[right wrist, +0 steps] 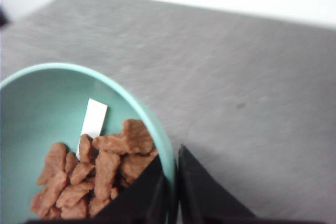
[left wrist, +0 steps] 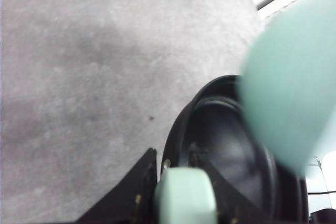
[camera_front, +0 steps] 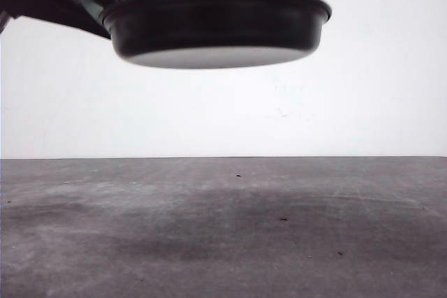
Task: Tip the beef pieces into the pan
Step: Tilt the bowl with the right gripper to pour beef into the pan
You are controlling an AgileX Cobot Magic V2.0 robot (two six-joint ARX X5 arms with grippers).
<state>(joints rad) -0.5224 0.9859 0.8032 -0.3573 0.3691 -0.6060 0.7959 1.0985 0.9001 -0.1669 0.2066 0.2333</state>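
Both claws grip: left (left wrist: 184,192) pan (camera_front: 216,26), right (right wrist: 170,192) bowl (right wrist: 31,98).

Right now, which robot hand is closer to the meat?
Right. The right gripper pinches the rim of the bowl holding the beef pieces. The left gripper grips the pan handle instead.

Bright blown-out backdrop, soft shadows on table (camera_front: 223,242), wrist views blurred

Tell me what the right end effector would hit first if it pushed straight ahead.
Probably the grey table: past the bowl rim it grips, nothing else lies in that line, though depth is unclear.
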